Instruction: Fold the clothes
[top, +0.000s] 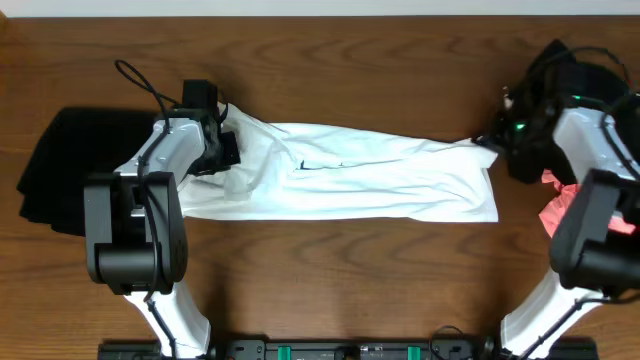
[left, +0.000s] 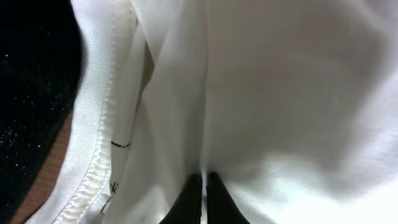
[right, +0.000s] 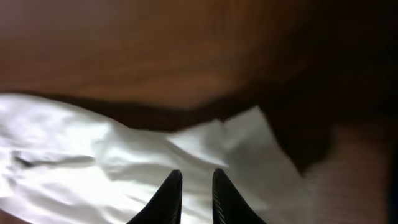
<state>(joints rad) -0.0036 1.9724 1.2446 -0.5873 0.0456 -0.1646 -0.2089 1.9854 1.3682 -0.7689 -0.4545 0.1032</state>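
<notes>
Both ends of the white T-shirt (top: 380, 185), stretched across the bench (top: 330, 270), need even tension: your left hand (left: 203, 180) pinches its left end, but you cannot tell whether the nearly closed right hand (right: 196, 177) at its upper right corner holds cloth, so confirm that before lifting.

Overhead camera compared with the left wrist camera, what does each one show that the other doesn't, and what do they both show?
Only the overhead shows the whole white T-shirt stretched across the table between both arms, plus the pink garment by the right arm. Only the left wrist shows the stitched hem up close and the left gripper shut on the fabric. Both show the white T-shirt, the black garment at its left end and the brown table.
</notes>
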